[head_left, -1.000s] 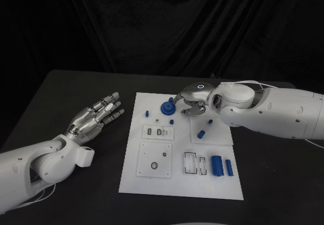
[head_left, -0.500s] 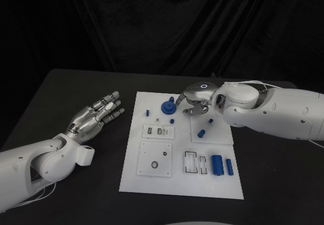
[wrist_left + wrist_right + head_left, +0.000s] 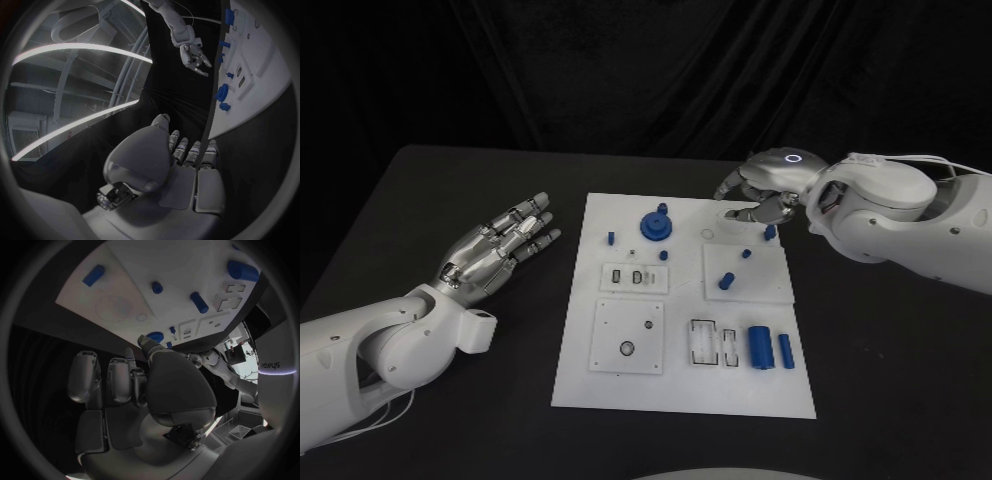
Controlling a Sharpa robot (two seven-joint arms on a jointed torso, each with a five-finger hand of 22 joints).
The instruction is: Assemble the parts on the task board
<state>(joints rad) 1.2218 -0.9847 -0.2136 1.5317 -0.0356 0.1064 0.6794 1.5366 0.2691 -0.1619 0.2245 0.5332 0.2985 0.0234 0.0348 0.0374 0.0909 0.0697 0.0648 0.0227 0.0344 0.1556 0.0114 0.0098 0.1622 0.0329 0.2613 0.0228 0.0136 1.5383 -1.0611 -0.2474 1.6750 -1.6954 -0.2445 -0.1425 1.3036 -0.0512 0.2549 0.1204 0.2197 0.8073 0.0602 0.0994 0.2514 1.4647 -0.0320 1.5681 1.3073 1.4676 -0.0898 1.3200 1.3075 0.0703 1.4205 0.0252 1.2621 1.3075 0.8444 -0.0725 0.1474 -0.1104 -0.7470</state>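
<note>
Upper right of frame: right hand [image 3: 764, 196], fingers curled on nothing.
Nearest part: small blue peg [image 3: 770, 232], upright, just below those fingertips.
Left hand [image 3: 499, 250]: spread, off the task board [image 3: 632, 380].

The task board [image 3: 625, 385] lies mid-counter [image 3: 430, 200], dotted with blue parts — a round gear-like piece [image 3: 655, 226] near its far edge, two cylinders [image 3: 762, 348] near the front right. The right hand [image 3: 759, 196] hovers over the board's far right corner, a small blue peg [image 3: 770, 232] just beside its curled fingers [image 3: 759, 213]. The left hand [image 3: 495, 250] hangs flat left of the board — fingers spread, holding nothing.
</note>
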